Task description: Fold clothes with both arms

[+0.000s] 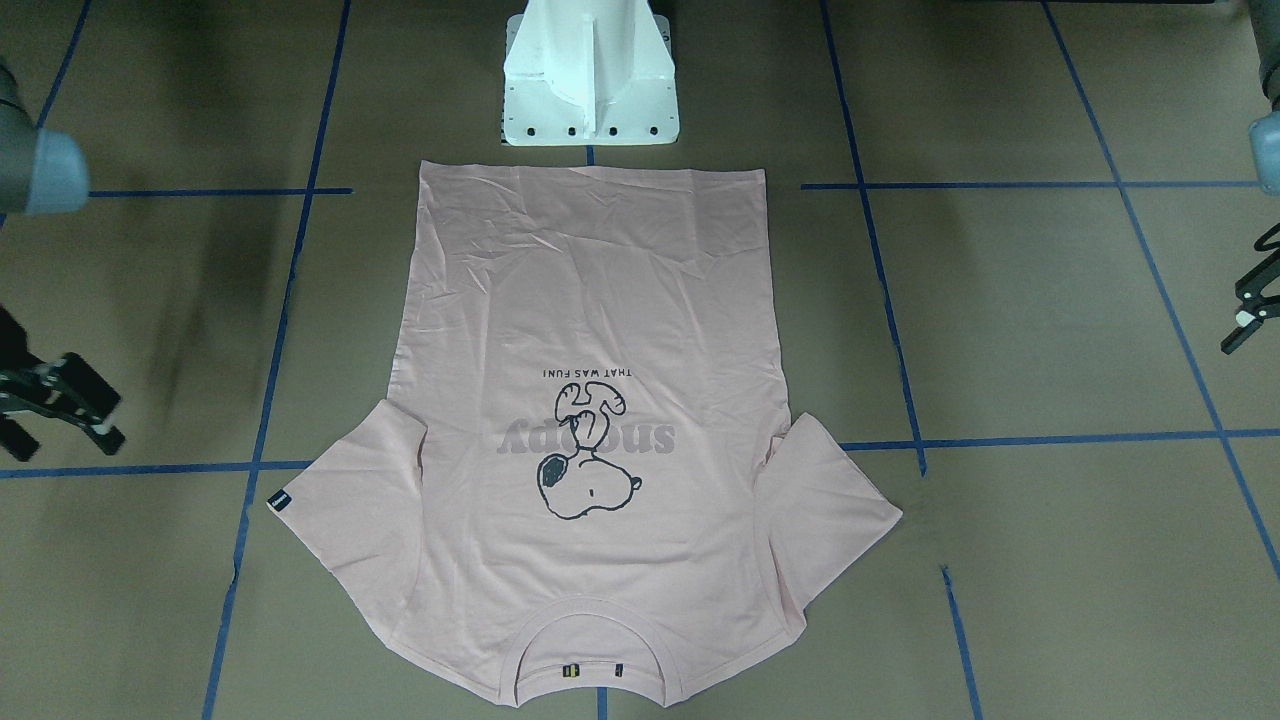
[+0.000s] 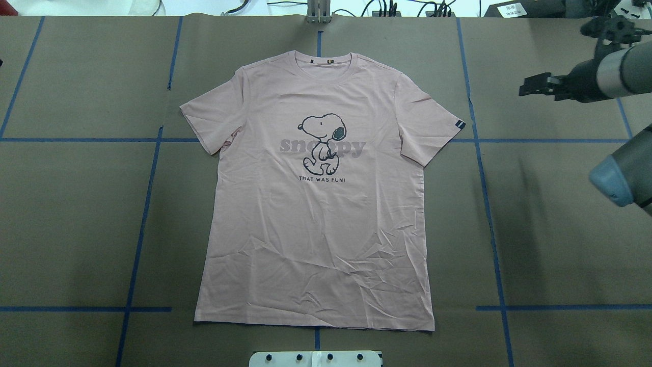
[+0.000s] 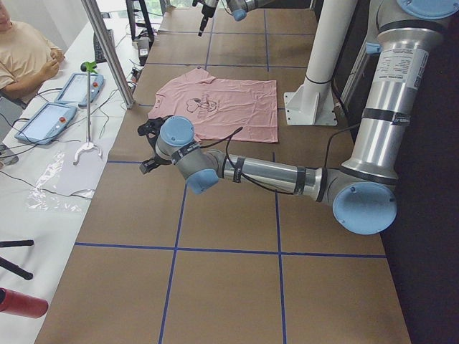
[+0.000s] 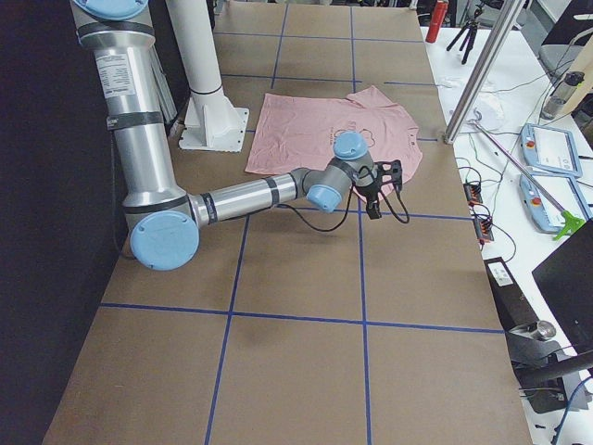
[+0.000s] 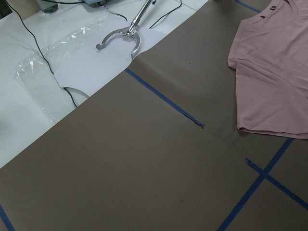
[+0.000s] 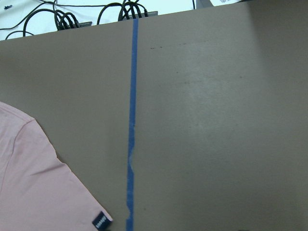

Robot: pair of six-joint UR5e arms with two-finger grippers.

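Observation:
The pale pink T-shirt [image 2: 316,219] lies flat and face up in the middle of the table, Snoopy print showing, collar at the far edge and hem toward the robot base. It also shows in the front view [image 1: 600,300]. A small black tag [image 2: 460,124] sits on the sleeve on my right side. My right gripper [image 2: 527,85] hovers open and empty to the right of that sleeve, clear of the cloth; in the front view [image 1: 60,415] it is at the left edge. My left gripper [image 1: 1250,290] is open and empty, well off the other sleeve.
The white pedestal base [image 1: 590,80] stands just behind the shirt's hem. Blue tape lines [image 2: 153,163] cross the brown table. Beyond the table's far edge lie a metal hanger tool [image 5: 120,36], a plastic bag [image 5: 33,82] and teach pendants [image 3: 43,118].

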